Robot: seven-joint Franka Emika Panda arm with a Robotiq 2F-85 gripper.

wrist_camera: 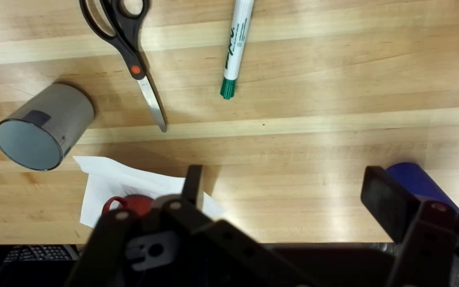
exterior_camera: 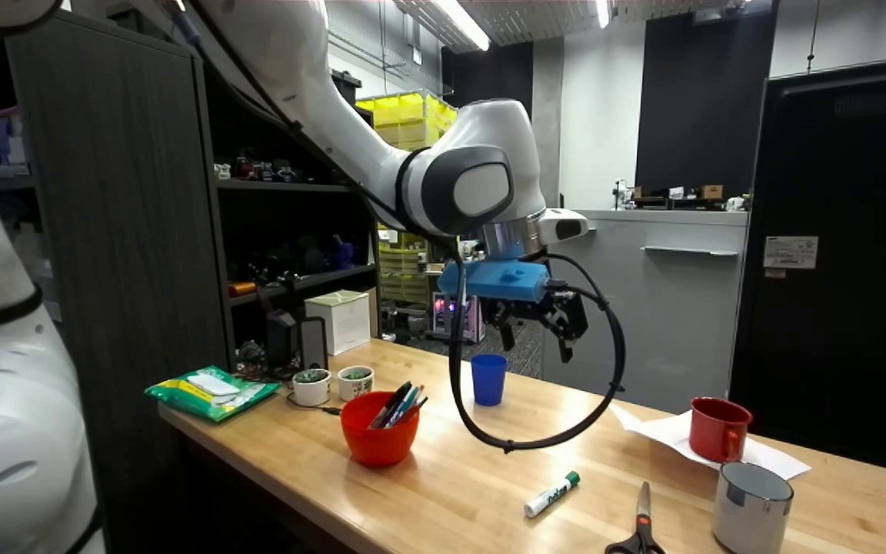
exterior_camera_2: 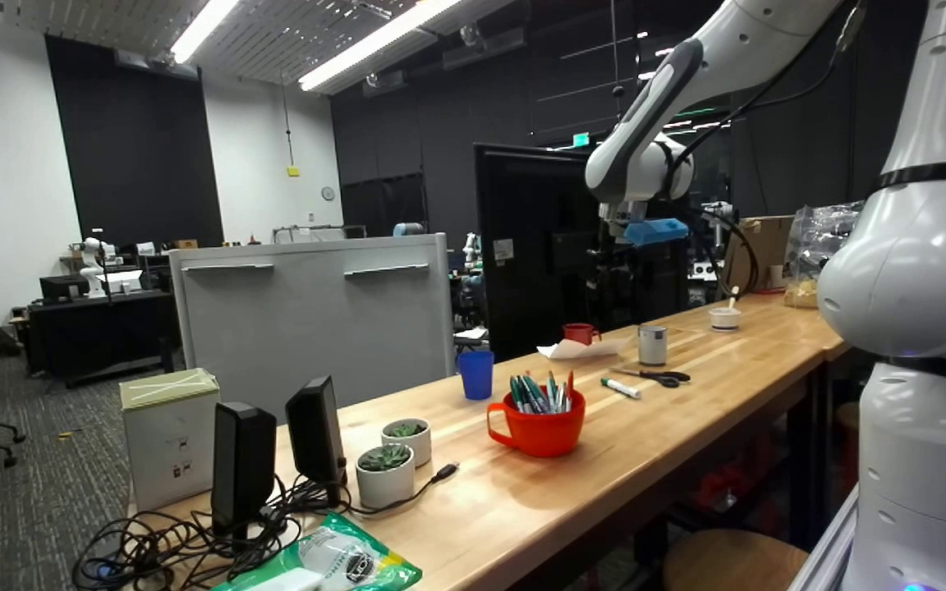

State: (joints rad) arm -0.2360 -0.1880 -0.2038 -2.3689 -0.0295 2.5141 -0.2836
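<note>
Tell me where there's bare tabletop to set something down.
Free tabletop lies between the green-capped marker and the blue cup, with another bare patch between the marker and the orange-red pen mug. It's crowded around the scissors, the gray cup and the paper under the dark red mug, and again among the speakers, planters and green packet.

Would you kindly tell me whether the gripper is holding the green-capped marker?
No, the wrist view shows the gripper open and the marker lying on the table.
</note>
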